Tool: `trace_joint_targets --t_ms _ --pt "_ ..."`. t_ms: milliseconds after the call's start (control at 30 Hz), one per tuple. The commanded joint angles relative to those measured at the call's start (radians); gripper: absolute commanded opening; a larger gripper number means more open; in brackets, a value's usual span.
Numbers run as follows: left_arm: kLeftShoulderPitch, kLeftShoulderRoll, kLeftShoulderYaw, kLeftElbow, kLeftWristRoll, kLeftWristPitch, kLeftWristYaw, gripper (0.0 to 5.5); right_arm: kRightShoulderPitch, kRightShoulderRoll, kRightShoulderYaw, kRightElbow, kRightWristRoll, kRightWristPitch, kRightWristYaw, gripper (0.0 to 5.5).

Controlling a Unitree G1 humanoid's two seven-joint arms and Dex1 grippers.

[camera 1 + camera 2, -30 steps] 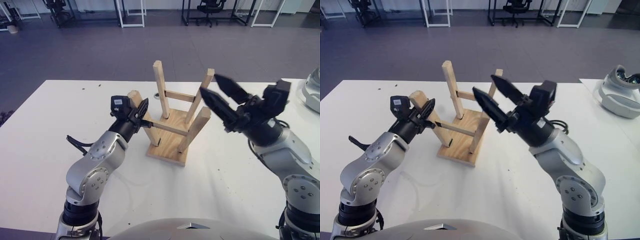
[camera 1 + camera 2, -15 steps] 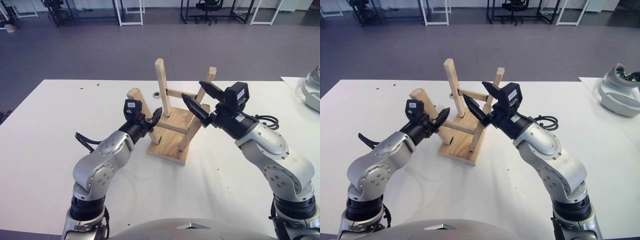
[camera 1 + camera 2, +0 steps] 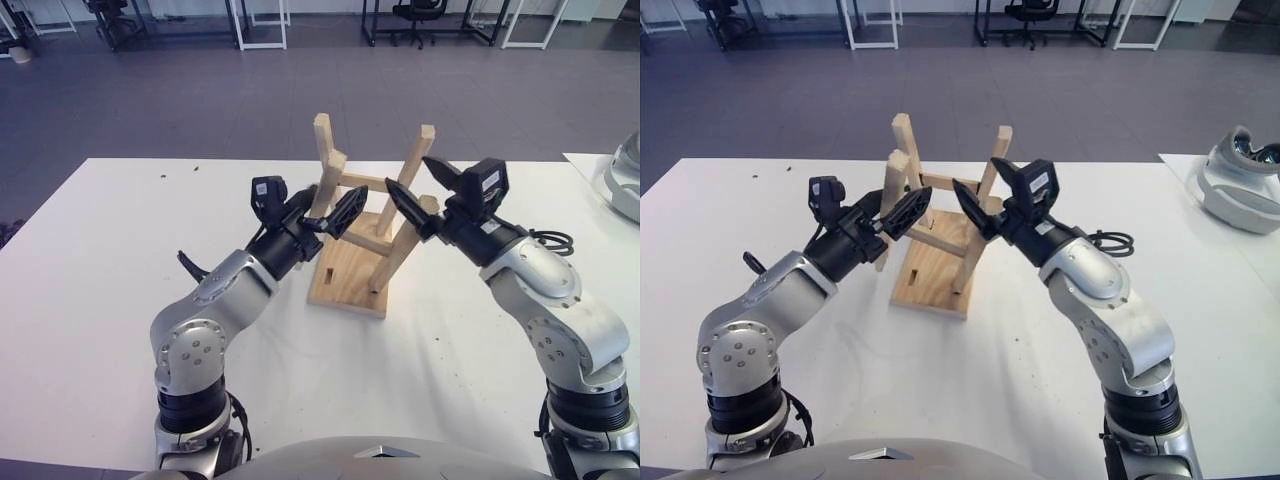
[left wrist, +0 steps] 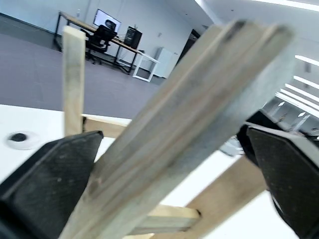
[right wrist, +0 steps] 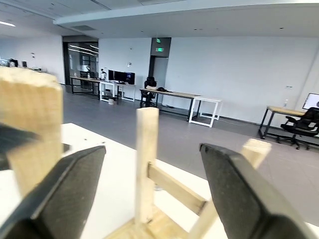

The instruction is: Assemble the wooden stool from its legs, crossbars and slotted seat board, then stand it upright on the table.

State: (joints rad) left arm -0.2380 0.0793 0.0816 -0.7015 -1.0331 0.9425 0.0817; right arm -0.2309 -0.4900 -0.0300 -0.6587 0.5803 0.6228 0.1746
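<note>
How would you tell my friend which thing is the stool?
Find the big white table. Near its middle, between the robot's left hand and right hand, is the stool. It is the only wooden thing there, seat board down and legs sticking up.

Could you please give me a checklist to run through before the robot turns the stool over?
1. Stool assembled, legs and crossbars in the seat board: not ok; the near left leg is out of its slot.
2. Stool upright: not ok; it rests on the seat board, legs up.
3. Left gripper around the near left leg: ok, open with the leg between its fingers.
4. Right gripper around the near right leg: cannot tell; open and close by it.
5. Either gripper clamped for lifting: not ok.
</note>
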Motion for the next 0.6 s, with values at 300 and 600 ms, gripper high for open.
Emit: trace_joint_targets --t_ms 300,600 --pt "0.021 0.173 0.056 0.060 -0.022 -0.028 -0.070 5.33 -0.036 0.003 -0.105 -0.034 0.092 -0.019 0.100 3.51" --pt "0.069 0.200 -0.040 0.017 0.131 -0.106 -0.107 5.33 -0.024 0.015 -0.102 -0.035 0.086 -0.020 0.100 3.51"
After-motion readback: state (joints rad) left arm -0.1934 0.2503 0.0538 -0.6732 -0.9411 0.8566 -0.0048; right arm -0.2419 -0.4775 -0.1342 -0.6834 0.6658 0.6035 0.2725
